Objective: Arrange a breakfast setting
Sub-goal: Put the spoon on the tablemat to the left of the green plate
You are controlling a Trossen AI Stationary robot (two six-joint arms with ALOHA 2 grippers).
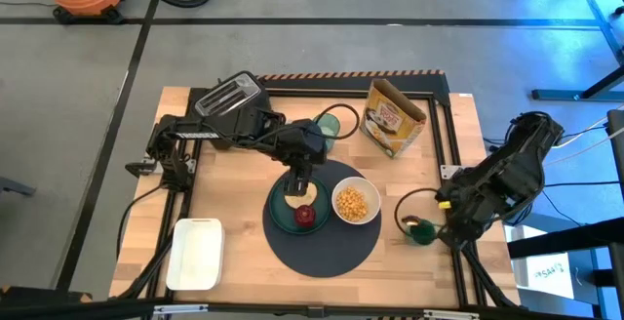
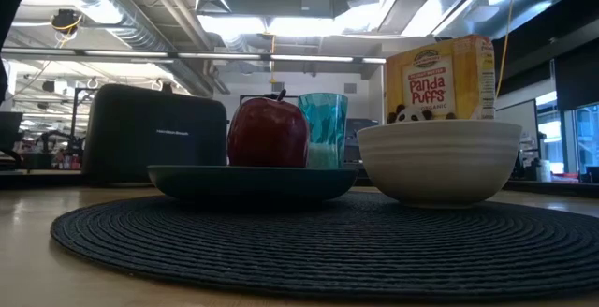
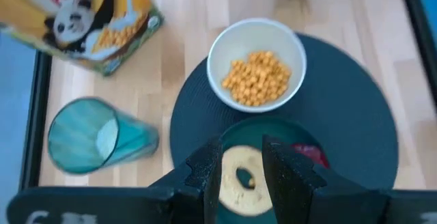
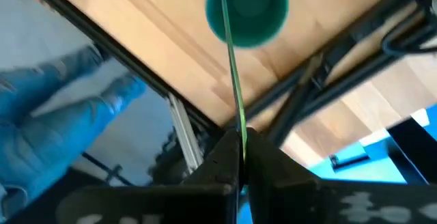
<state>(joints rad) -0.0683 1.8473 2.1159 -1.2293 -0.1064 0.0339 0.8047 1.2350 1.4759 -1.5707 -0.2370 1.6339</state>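
The dark-blue mat point(image 1: 322, 247) carries the teal plate point(image 1: 278, 213) and the white bowl point(image 1: 356, 203) of yellow cereal point(image 3: 258, 79). The bagel point(image 3: 240, 179) and the red fruit point(image 2: 268, 133) lie on the plate. My left gripper point(image 3: 242, 169) hangs open above the plate, its fingers either side of the bagel in the left wrist view but clear of it. The dark-green mug point(image 1: 421, 230) stands on the wood right of the mat. My right gripper point(image 4: 242, 142), beside the mug, is shut on a thin green utensil point(image 4: 232, 60) seen edge-on. My right gripper pinches the near end of the thin green utensil point(image 4: 241, 125) between its two fingertips. The utensil runs forward from the fingers, past the mug's side point(image 4: 217, 9). Whether it touches the mug, I cannot tell.
A teal tumbler point(image 1: 329, 125), a cereal box point(image 1: 393, 117) and the black toaster point(image 1: 229, 96) stand at the far side. A white tray point(image 1: 195, 254) lies near left. A person's legs in blue jeans point(image 4: 61, 115) show beyond the table's edge by my right arm.
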